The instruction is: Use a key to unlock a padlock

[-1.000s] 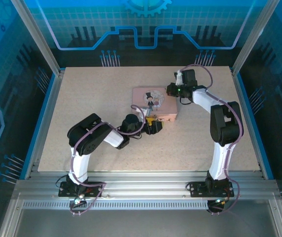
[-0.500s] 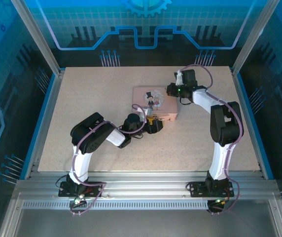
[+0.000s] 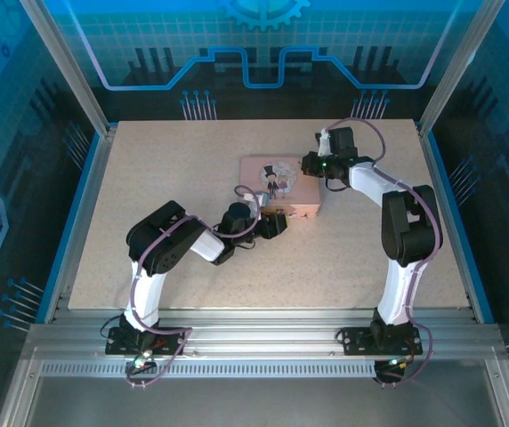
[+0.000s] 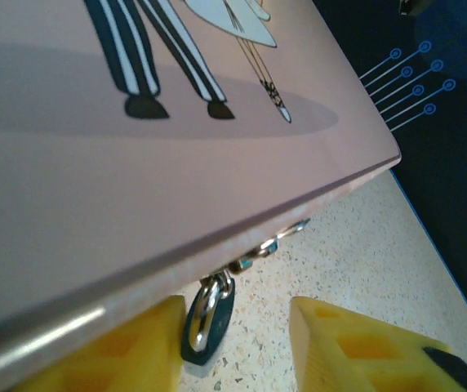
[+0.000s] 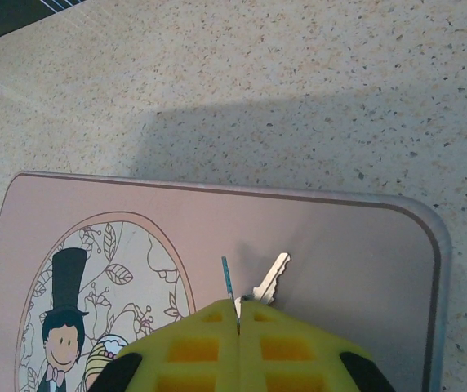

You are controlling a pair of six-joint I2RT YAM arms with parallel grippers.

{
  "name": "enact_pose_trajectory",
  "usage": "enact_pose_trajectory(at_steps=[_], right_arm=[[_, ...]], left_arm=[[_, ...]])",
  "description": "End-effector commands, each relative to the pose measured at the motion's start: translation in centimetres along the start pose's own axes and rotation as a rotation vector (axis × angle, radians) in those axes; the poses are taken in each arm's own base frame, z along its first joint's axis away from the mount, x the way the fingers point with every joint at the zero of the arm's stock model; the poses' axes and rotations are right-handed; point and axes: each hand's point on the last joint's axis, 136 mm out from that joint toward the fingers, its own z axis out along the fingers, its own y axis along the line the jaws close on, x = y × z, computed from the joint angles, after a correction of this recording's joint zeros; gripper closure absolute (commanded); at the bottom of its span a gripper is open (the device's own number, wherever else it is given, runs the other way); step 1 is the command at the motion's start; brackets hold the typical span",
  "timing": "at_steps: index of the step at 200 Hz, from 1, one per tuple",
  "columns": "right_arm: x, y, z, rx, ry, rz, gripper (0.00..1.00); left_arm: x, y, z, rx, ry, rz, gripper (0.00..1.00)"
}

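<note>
Left gripper [image 3: 279, 221] sits low over the table [image 3: 165, 169]. Its fingertips are at the near side wall of the pink box [image 3: 256, 173]; touching or just short of it, cannot resolve. The box lies beside these fingers, cartoon lid up. Right gripper [image 3: 302, 171] reaches in at the box's far right corner, fingertips over the lid edge. The two sets of fingertips point in roughly opposite directions with the box between them. Finger spacing on either gripper is too small to read from above.
</note>
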Motion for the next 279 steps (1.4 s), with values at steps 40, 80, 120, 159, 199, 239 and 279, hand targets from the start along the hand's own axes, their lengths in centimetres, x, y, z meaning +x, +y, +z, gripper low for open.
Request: enact_pose_trajectory(at_steps=[40, 80, 120, 159, 199, 239, 279], right_arm=[[0.9, 0.9, -1.0, -0.016, 0.022, -0.010, 1.00], [1.1, 0.8, -1.2, -0.018, 0.019, -0.009, 1.00], [1.2, 0.9, -1.2, -0.025, 0.019, 0.001, 1.00], [1.6, 0.8, -1.1, -0.023, 0.026, 0.004, 1.00], [1.6, 0.8, -1.0, -0.025, 0.025, 0.004, 1.00], [1.8, 0.7, -0.9, -0.026, 0.029, 0.006, 1.00], [2.1, 0.5, -0.9, -0.021, 0.032, 0.004, 1.00]], left_arm=[[0.0, 0.7, 0.5, -0.001, 0.031, -0.021, 0.81], [-0.4, 0.3, 0.1, 0.008, 0.028, -0.025, 0.65], [-0.2, -0.6, 0.9, 0.066, 0.033, -0.044, 0.50], [-0.4, -1.7, 1.5, 0.116, 0.017, -0.040, 0.43], [-0.6, -1.8, 1.3, 0.128, -0.012, -0.034, 0.38], [-0.9, -1.7, 1.4, 0.136, -0.035, -0.049, 0.44], [-0.8, -1.4, 1.5, 0.125, -0.028, -0.056, 0.53]])
